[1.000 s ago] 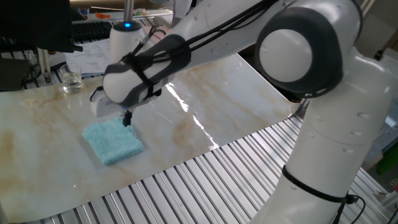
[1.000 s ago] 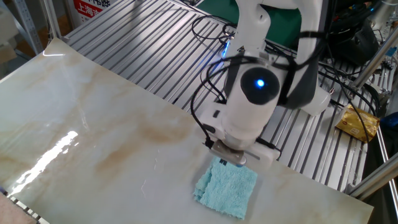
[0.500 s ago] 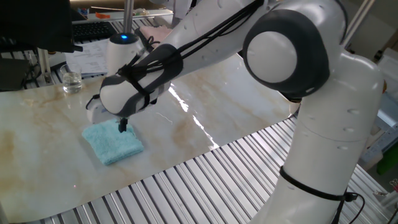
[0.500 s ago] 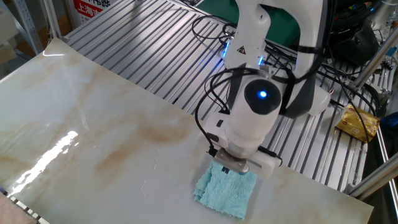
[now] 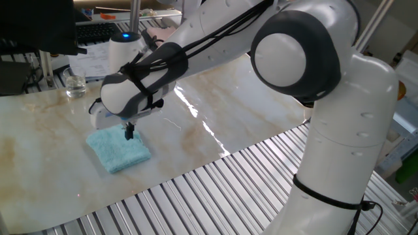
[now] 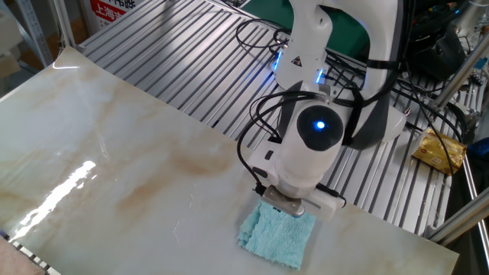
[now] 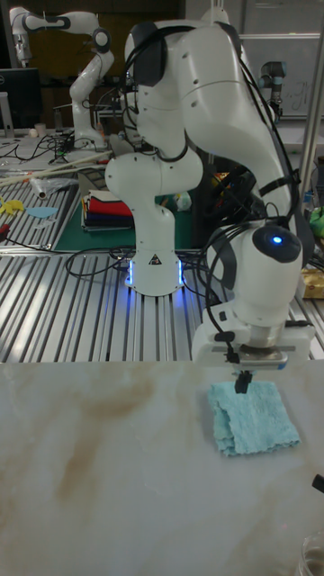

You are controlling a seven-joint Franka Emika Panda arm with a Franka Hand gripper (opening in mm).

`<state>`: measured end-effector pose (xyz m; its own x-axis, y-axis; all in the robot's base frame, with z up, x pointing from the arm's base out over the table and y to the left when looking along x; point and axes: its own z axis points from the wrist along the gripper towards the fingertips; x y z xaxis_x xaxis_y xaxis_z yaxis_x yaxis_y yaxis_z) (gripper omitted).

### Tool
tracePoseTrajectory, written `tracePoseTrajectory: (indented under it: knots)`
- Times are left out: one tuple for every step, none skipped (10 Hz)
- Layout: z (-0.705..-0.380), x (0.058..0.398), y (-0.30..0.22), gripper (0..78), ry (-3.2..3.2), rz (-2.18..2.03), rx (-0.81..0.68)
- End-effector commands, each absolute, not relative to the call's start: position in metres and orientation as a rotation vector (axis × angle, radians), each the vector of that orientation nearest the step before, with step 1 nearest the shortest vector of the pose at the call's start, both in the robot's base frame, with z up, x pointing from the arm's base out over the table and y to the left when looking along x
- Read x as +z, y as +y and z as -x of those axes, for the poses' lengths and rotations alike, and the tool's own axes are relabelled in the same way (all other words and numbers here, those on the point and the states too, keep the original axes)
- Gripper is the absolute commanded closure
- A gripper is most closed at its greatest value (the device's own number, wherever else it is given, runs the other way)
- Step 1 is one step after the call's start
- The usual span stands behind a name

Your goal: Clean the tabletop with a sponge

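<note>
While the gripper (image 5: 130,132) reaches down onto the near-edge side of a light blue sponge (image 5: 118,149), its fingertips touch the sponge's surface; the jaws are closed. It lies flat on the tabletop (image 5: 215,111), close to the edge bordering the grey slats (image 5: 196,196). A good grasp likely means pinching a firm fold, then wiping toward the brown stains (image 6: 183,160).
</note>
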<state>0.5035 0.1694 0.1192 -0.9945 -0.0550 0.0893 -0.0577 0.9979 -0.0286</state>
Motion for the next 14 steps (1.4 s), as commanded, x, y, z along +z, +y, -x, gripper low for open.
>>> tracePoseTrajectory:
  knots:
    - [-0.505,0.121,0.170,77.6,-3.056,-0.117,0.043]
    - [-0.505,0.121,0.170,77.6,-3.073,-0.111,0.046]
    - [-0.505,0.121,0.170,77.6,-3.077,-0.108,0.047]
    - [-0.506,0.118,0.173,77.6,-3.084,-0.109,0.042]
    - [-0.506,0.117,0.175,77.6,-3.086,-0.109,0.038]
    - [-0.508,0.108,0.184,77.6,-3.094,-0.105,0.031]
    - [-0.508,0.107,0.186,77.6,-3.095,-0.104,0.031]
    - [-0.508,0.100,0.194,77.6,-3.099,-0.097,0.027]
    - [-0.508,0.097,0.198,77.6,-3.101,-0.091,0.026]
    - [-0.508,0.096,0.200,77.6,-3.102,-0.090,0.026]
    - [-0.509,0.094,0.201,77.6,-3.103,-0.094,0.022]
    - [-0.509,0.094,0.201,77.6,-3.103,-0.094,0.018]
    - [-0.509,0.094,0.201,77.6,-3.105,-0.082,0.022]
    - [-0.509,0.094,0.200,77.6,-3.112,-0.067,0.025]
